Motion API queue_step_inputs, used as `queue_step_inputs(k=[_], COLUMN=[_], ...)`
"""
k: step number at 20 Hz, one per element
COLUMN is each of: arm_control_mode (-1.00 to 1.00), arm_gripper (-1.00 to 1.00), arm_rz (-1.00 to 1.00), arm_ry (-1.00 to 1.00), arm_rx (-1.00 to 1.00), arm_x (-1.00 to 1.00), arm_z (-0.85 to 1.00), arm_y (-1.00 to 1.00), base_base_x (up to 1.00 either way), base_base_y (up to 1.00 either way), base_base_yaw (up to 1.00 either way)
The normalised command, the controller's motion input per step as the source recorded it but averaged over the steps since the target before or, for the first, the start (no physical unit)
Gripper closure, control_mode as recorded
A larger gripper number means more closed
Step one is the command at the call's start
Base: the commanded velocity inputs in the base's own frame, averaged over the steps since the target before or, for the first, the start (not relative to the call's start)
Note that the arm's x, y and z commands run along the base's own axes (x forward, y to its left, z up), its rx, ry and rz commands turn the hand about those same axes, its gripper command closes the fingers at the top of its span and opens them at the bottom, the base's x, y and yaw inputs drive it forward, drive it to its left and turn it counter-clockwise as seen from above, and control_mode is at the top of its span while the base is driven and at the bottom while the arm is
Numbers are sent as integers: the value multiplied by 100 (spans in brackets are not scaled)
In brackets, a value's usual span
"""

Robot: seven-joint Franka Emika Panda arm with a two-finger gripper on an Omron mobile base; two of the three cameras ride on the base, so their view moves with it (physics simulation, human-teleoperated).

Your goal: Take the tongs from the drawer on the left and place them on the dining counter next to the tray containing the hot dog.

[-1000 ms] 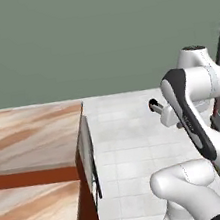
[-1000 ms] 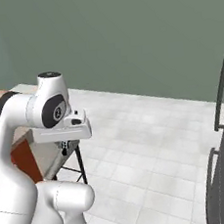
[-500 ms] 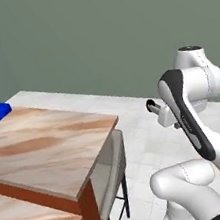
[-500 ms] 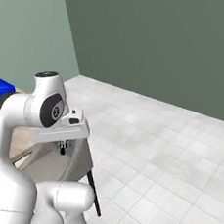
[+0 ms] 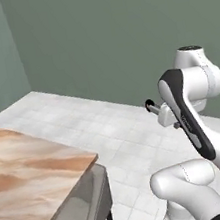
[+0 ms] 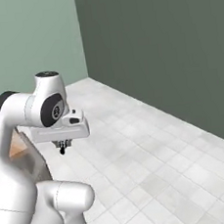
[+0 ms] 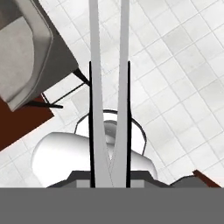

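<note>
white floor tiles lie below the tongs (image 7: 109,87), clamped in the claw (image 7: 109,177). pickup looks done; placing them on the table (image 5: 26,171) beside the tray remains.

We count one pair of tongs (image 7: 109,87), its two silver-grey arms running side by side up the hand view. We count one gripper (image 6: 63,148), which hangs under the wrist in the right base view. We count one counter (image 5: 26,171), a single beige stone top with brown veins. We count one grey cushioned stool (image 5: 81,213) at its edge. We count one small patch of bright blue at the left edge of the left base view, too little to name.
</note>
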Motion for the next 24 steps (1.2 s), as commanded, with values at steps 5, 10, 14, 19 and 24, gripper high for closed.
queue_step_inputs(k=[5, 10, 14, 19, 24], arm_control_mode=[100, 100, 100, 100, 100], arm_gripper=[100, 100, 100, 100, 100], arm_rz=[0, 0, 0, 0, 0], arm_ry=[0, 0, 0, 0, 0], arm_rx=[0, 0, 0, 0, 0], arm_x=[0, 0, 0, 0, 0], arm_z=[0, 0, 0, 0, 0], arm_y=[0, 0, 0, 0, 0], base_base_x=[95, 51, 20, 0, 0], base_base_y=[-84, -71, -17, 0, -30], base_base_yaw=[52, 64, 91, 100, 92])
